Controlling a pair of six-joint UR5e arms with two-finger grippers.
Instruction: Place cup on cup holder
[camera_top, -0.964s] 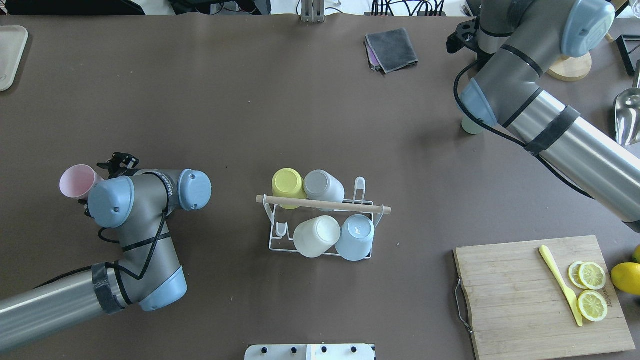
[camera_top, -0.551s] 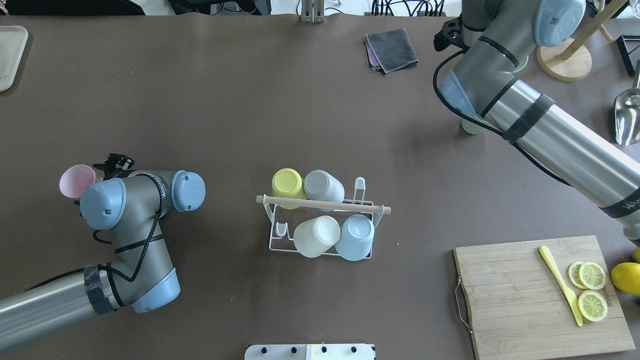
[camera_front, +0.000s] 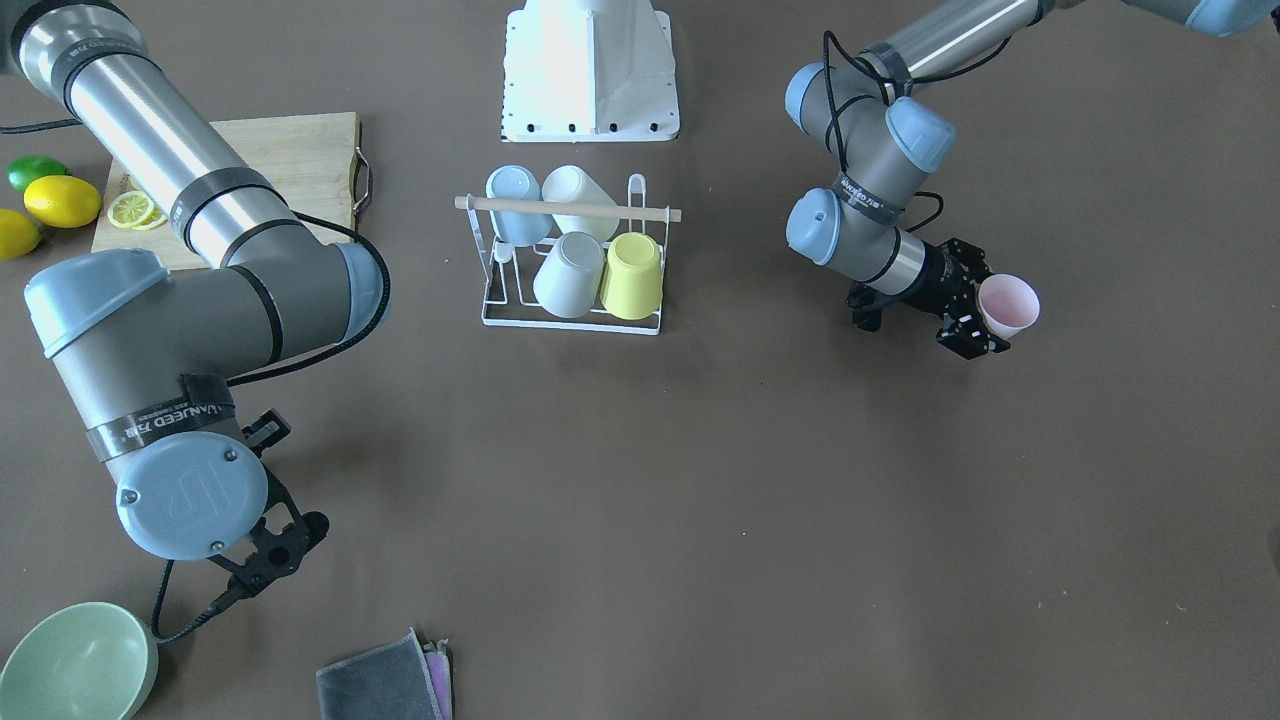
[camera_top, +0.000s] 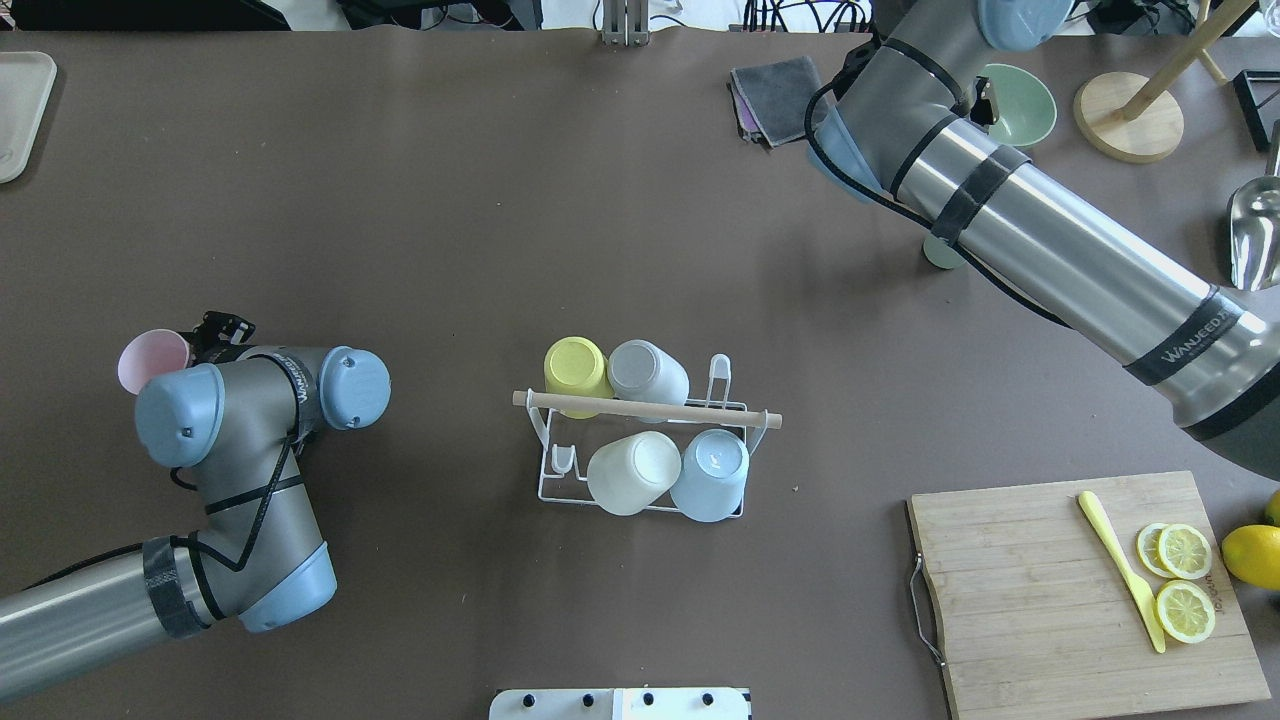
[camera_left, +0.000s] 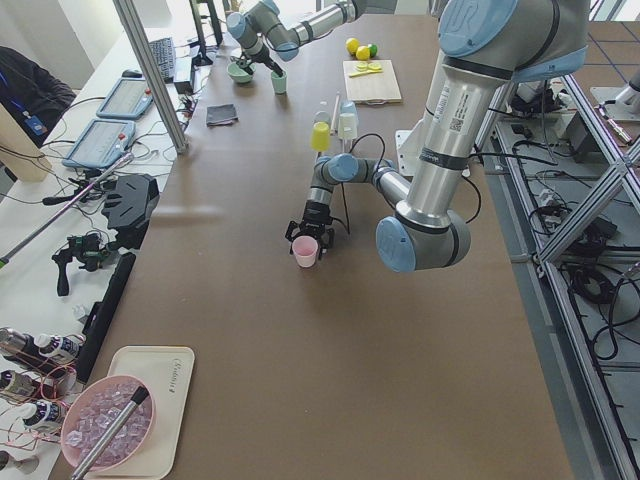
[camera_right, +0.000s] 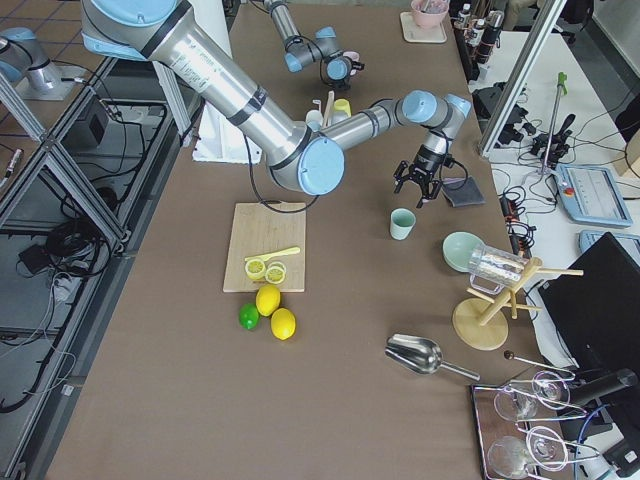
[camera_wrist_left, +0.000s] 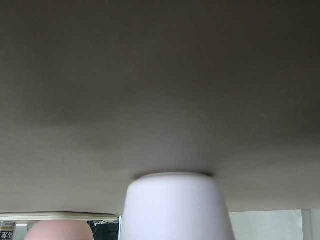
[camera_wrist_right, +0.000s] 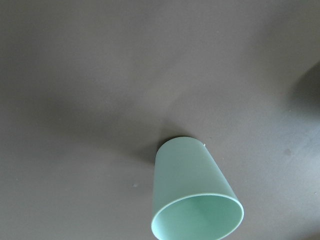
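Overhead, the cup holder (camera_top: 645, 408) sits mid-frame, well apart from both arms. Four cups rest mouth-down over its prongs, which keeps them from sliding, and a prong (camera_top: 562, 458) at its lower left stands bare. At left of frame the pink cup (camera_top: 148, 355) stands upright on the table (camera_top: 500, 200). The left gripper (camera_front: 985, 310) is level with it, jaws spread to either side; pad contact is too small to confirm, so it probably has no hold. A side grasp would let the wrist invert the cup. In the exterior right view, upper centre, the right gripper (camera_right: 415, 184) hangs spread and empty above a green cup (camera_wrist_right: 192, 190). The covering is matte brown, and a cutting board (camera_top: 1050, 600) lies at lower right.
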